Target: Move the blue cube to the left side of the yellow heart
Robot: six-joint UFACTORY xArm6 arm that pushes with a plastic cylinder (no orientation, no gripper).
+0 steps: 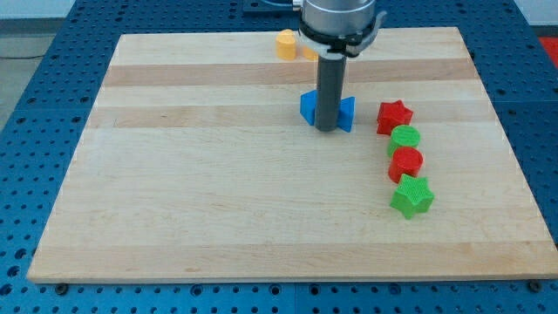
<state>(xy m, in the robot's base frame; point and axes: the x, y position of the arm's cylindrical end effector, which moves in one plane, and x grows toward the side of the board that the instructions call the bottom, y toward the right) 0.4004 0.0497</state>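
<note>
My tip rests on the board between two blue pieces. The piece on the view's left of the rod looks like the blue cube. The piece on its right is another blue block, whose shape is partly hidden by the rod. Both touch or nearly touch the rod. Near the view's top stands a yellow block. Just right of it a second yellow block is mostly hidden behind the arm. I cannot tell which of the two is the heart.
On the view's right, a red star, a green cylinder, a red cylinder and a green star form a column running toward the bottom. The wooden board lies on a blue perforated table.
</note>
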